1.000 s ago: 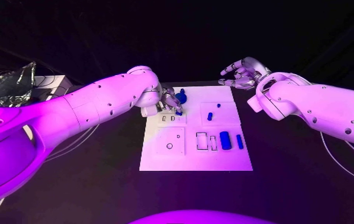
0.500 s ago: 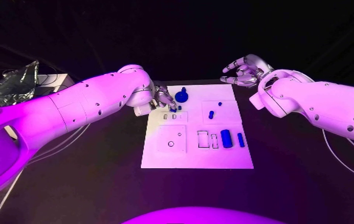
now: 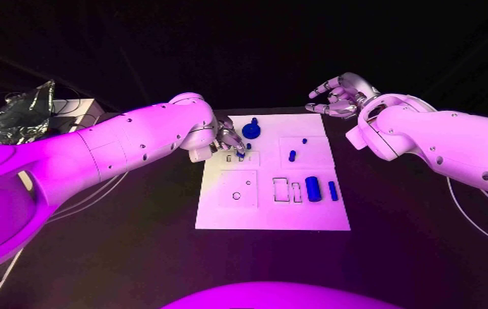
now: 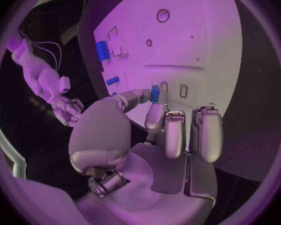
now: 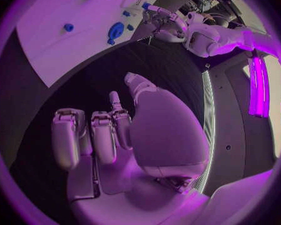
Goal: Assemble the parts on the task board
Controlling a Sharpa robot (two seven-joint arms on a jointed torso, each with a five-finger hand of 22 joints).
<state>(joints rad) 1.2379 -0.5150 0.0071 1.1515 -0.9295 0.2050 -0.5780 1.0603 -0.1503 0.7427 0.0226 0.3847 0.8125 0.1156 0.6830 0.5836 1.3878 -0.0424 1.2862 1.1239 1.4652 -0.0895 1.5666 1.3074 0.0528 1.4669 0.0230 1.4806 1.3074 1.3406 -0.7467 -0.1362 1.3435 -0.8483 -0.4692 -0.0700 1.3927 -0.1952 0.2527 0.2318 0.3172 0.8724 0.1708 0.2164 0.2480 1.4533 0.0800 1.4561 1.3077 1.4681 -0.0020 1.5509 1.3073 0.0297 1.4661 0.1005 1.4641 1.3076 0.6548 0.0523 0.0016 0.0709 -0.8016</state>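
Tabletop (image 3: 122, 252): black; it carries the white board (image 3: 269, 217) in the middle.
Near board: empty cut-outs, two round holes, and two long blue blocks (image 3: 313, 188) lying flat towards the right edge.
Mid board: a short blue peg (image 3: 292, 156) standing alone, well apart from either hand.
Left robot hand (image 3: 230, 140): pinching a small blue part (image 4: 155, 93) between thumb and a finger, its tip right at a narrow slot (image 4: 164, 89) on the board's left side.
Handling: the part looks small, stiff and light, likely slippery; a pinch on its sides, kept upright, should suit the slot.
Far board: a round blue knob (image 3: 251, 130) just beside the left hand, a small blue peg nearer still.
Right robot hand (image 3: 340, 97): fingers spread, holding nothing, raised beyond the board's far right corner.
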